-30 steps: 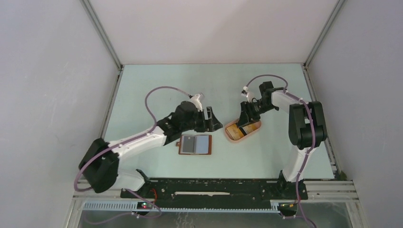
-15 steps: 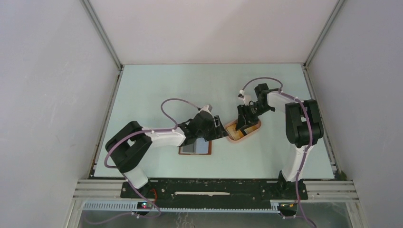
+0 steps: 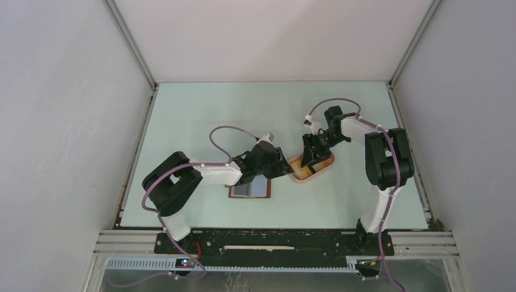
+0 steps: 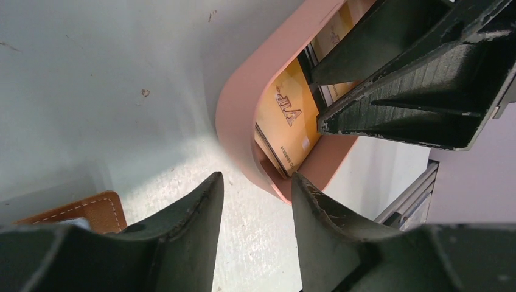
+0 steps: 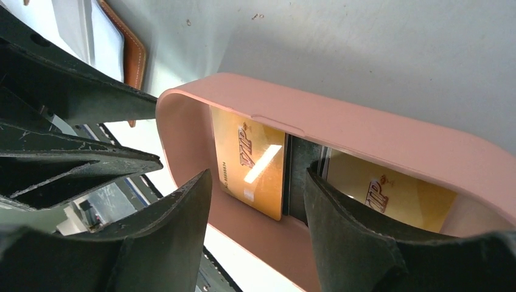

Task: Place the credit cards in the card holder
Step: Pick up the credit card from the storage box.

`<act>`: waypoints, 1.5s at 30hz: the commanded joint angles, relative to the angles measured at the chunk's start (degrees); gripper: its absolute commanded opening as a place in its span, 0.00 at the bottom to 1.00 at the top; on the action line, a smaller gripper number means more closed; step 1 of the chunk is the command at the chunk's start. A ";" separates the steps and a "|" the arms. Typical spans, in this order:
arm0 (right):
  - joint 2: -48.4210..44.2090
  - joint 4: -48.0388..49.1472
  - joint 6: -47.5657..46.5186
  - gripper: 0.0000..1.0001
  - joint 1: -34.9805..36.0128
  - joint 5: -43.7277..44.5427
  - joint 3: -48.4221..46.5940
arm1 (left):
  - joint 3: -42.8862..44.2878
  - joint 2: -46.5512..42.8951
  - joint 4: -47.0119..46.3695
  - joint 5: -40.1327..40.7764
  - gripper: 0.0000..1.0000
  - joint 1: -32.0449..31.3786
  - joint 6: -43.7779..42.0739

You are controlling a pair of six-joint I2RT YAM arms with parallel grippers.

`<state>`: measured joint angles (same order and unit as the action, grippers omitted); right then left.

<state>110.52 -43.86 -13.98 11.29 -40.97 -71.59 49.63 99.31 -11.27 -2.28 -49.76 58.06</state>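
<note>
Credit cards point(image 3: 320, 164) lie in pink tray point(image 3: 301, 178) beside the open card holder point(image 3: 250, 187) in the top view. Left wrist: left gripper point(image 4: 257, 179), jaws apart, empty, at tray's end. Right wrist: right gripper point(image 5: 257, 176) spread over tan card point(image 5: 249, 161); pinch one edge only.

pink oval tray point(image 5: 365, 131), pale green table point(image 3: 213, 109)

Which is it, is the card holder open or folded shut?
Open. The card holder lies spread flat on the table, with its grey-blue inner pockets facing up inside the brown leather border.
</note>
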 commanded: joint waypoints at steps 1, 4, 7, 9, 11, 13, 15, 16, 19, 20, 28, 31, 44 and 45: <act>-2.74 2.12 -0.85 0.67 0.49 4.33 -0.90 | 2.65 0.75 -1.56 -0.54 0.49 -0.21 0.10; -3.90 2.19 -1.11 0.68 0.33 3.46 -0.84 | 2.72 1.09 -1.62 -0.93 0.46 -0.16 -0.01; -4.15 2.13 -1.27 0.68 0.31 2.97 -0.91 | 2.69 1.32 -1.65 -1.12 0.43 -0.17 -0.14; -4.40 2.15 -1.45 0.68 0.23 2.58 -0.86 | 2.59 1.33 -1.77 -1.14 0.40 -0.16 -0.14; -4.41 2.18 -1.48 0.68 0.22 2.81 -0.84 | 2.58 1.39 -1.86 -1.20 0.39 -0.17 -0.14; -3.58 2.03 -1.47 0.69 0.16 2.83 -0.91 | 2.61 1.57 -1.97 -1.30 0.39 -0.23 -0.15; -2.27 1.82 -1.44 0.69 0.14 2.55 -0.92 | 2.75 1.76 -2.00 -1.50 0.38 -0.17 -0.14; -1.72 1.82 -1.44 0.69 0.16 2.36 -0.92 | 2.69 1.82 -2.05 -1.57 0.37 -0.18 -0.14; -0.33 1.61 -1.09 0.69 0.22 1.35 -0.92 | 2.69 1.85 -2.17 -1.66 0.37 -0.17 -0.23; 0.20 1.56 -1.01 0.68 0.29 0.91 -0.92 | 2.75 1.83 -2.26 -1.74 0.37 -0.19 -0.23; 3.11 -0.75 -0.55 0.69 1.22 -2.56 -2.24 | 3.35 2.52 -2.79 -2.55 0.33 -0.16 -0.25; 3.83 -1.62 -0.31 0.68 1.32 -5.49 -2.69 | 3.45 2.64 -3.01 -2.79 0.32 -0.19 -0.31; 5.14 -3.21 -0.15 0.67 -0.46 -12.66 -3.30 | 3.77 3.00 -3.41 -3.41 0.27 -0.13 -0.41; 5.46 -3.24 -0.05 0.67 -0.32 -12.24 -3.32 | 3.87 3.07 -3.49 -3.44 0.27 -0.13 -0.41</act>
<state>114.87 -45.65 -14.13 10.66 -51.31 -73.56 50.09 101.65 -13.67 -4.99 -49.76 58.06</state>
